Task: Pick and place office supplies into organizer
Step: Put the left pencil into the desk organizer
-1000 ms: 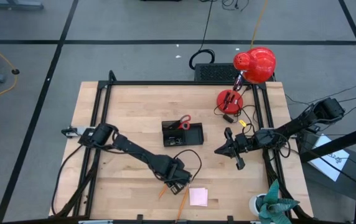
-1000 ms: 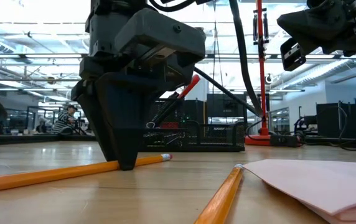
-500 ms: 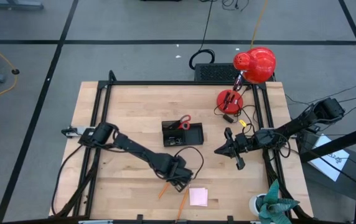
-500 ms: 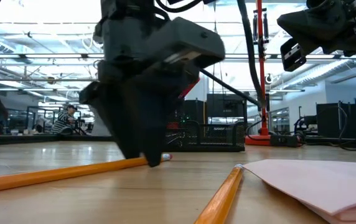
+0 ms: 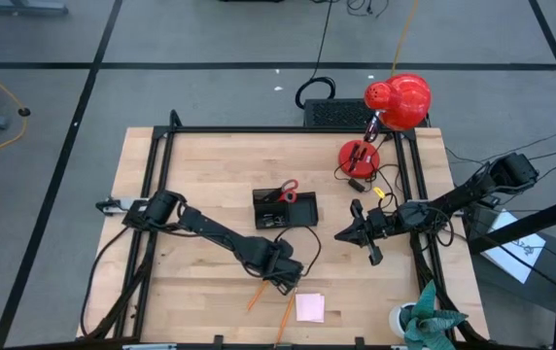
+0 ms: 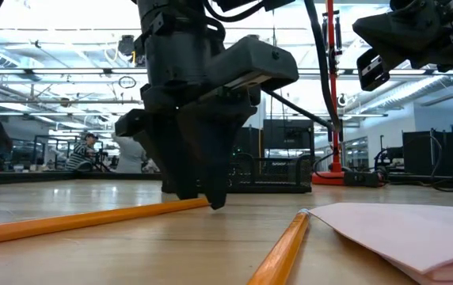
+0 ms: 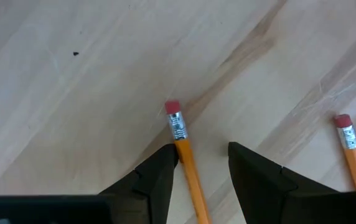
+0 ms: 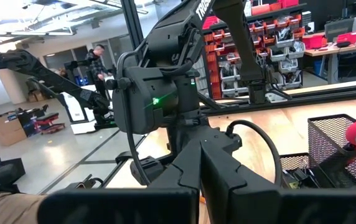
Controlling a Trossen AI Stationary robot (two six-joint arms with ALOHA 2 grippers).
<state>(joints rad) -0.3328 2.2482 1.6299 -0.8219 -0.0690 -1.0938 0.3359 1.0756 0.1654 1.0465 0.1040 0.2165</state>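
Left gripper (image 7: 203, 158), fingers parted astride a pencil (image 7: 184, 158) lying flat on the worktop (image 5: 210, 165); its wrist view alone reveals the eraser. Right gripper (image 5: 340, 234) hangs closed, empty, near the organizer (image 5: 285, 210).

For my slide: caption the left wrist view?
Left tool open astride an orange pencil lying on the wooden table.

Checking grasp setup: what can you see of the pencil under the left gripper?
Pencil: orange body, silver ferrule, pink eraser. It lies flat on the wooden table, near the front edge, between the open fingers of the left gripper. It sits close to one finger; contact unclear. The eraser end pokes out past the fingertips. Not lifted.
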